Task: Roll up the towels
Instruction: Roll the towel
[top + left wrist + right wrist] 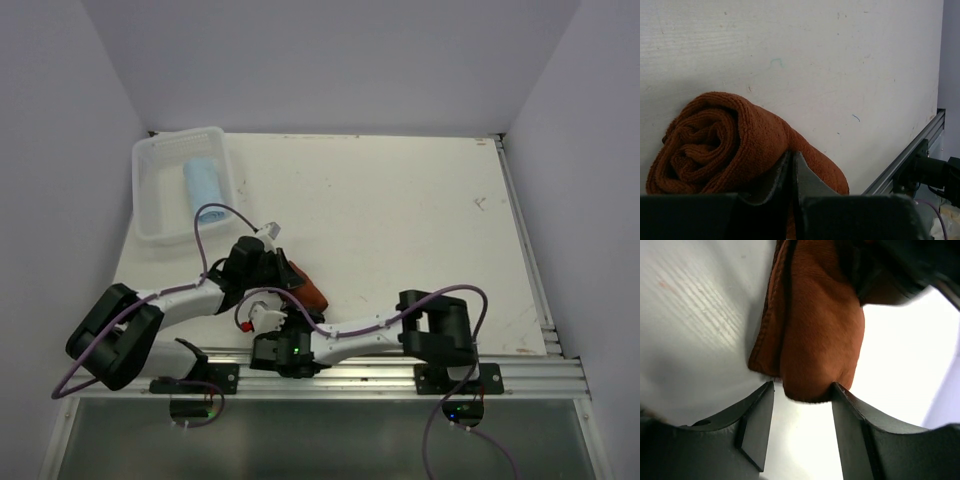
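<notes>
A rust-brown towel [309, 291], rolled up, lies on the white table near the front left. In the left wrist view its spiral end [705, 145] faces the camera. My left gripper [283, 272] is shut, its fingertips [791, 156] pressed together on the roll's side fabric. My right gripper [268, 318] is open, and its two fingers straddle the near end of the roll [815, 340] without closing on it; the right finger [842, 395] touches the cloth. A light blue rolled towel [203, 182] lies in the bin.
A clear plastic bin [148, 170] stands at the back left of the table. The aluminium rail [400, 370] runs along the front edge, right behind my right gripper. Purple cables loop over both arms.
</notes>
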Motion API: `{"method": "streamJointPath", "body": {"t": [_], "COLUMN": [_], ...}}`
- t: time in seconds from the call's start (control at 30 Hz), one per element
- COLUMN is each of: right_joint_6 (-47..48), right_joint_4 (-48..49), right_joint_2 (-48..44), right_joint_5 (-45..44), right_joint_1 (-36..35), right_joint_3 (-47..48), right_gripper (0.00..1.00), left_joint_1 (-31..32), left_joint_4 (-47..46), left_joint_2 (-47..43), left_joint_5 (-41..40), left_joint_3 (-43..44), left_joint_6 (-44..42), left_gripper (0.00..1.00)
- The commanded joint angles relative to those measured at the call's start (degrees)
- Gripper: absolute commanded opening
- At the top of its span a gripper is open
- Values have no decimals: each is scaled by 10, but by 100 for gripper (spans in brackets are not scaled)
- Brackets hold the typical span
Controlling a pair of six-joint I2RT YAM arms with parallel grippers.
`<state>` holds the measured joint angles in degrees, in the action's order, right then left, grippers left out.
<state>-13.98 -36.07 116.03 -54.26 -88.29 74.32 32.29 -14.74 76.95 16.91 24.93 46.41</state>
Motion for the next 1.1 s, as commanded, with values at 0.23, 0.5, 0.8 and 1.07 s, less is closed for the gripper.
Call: {"method": "streamJointPath", "body": {"t": [0.23,0.5,0.8,1.07], "right_joint_6": [-61,-125,-205,-254], "right_joint_4": [188,261,377,458], "right_joint_2": [-242,-351,-369,-326], "right_joint_5": [149,265,412,497], "right_joint_1": [0,88,234,260], "right_joint_3": [-149,-221,-306,-348], "right_gripper": [56,59,65,67], "left_joint_1": [1,0,1,1], "left_joint_4": [18,17,14,15], "left_joint_2": [-14,-26,-41,-53], "left_joint_5": [-39,-38,-36,-36], "left_joint_3": [-22,-35,-49,-58], "left_joint_6": [-23,-19,-12,-9], "left_gripper": [9,9,9,9]}}
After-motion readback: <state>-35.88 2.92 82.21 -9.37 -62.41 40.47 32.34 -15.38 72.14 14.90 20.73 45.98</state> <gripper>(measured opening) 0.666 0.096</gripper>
